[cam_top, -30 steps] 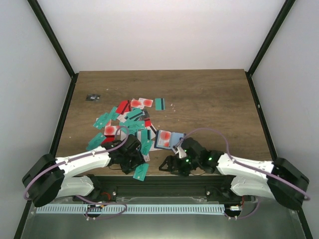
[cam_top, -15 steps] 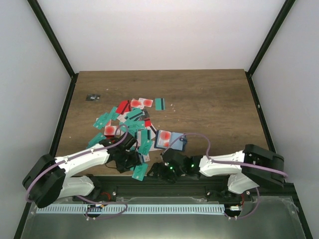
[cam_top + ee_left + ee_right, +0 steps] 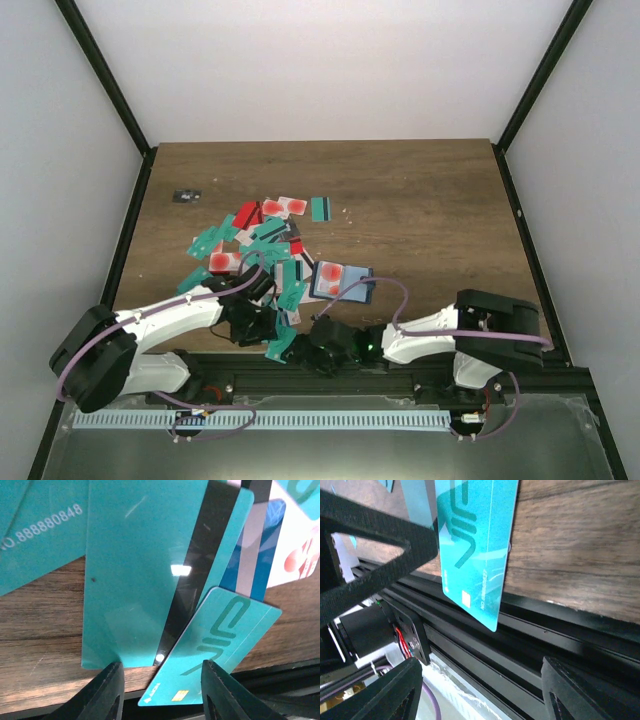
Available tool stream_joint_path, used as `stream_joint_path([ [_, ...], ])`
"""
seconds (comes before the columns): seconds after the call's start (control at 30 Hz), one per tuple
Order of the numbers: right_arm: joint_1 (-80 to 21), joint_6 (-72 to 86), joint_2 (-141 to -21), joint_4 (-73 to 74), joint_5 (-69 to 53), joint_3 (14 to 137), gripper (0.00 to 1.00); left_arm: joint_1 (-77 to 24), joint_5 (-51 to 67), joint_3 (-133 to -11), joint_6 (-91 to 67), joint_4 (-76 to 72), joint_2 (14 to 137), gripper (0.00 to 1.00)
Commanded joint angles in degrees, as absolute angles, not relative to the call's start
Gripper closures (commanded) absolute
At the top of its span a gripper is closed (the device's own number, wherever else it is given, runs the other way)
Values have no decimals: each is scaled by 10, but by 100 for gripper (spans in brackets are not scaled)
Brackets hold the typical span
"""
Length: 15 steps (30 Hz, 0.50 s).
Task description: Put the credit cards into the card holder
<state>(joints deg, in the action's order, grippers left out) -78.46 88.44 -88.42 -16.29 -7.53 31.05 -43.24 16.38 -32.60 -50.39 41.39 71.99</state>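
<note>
The teal card that matters overhangs the surface's near edge. Its long axis runs diagonally, near-left to far-right. The left hand is nearer, open, its fingers apart on either side of the card's near corner and gripping nothing. The right hand, also open and empty, sits low beyond the edge, facing the same card. One holder lies just behind, with two blotched cards on it. There are perhaps twenty loose cards, but overlap blurs the count.
</note>
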Motion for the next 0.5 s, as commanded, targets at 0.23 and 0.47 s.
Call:
stream_joint_path([
  [0.23,-796,946,-942,-242,-17,311,36,-430,171,-323,-448,432,745,68],
  [0.47,-796,965,-980,-282,-19,306,44,-429,175,-322,-433,430,763,75],
])
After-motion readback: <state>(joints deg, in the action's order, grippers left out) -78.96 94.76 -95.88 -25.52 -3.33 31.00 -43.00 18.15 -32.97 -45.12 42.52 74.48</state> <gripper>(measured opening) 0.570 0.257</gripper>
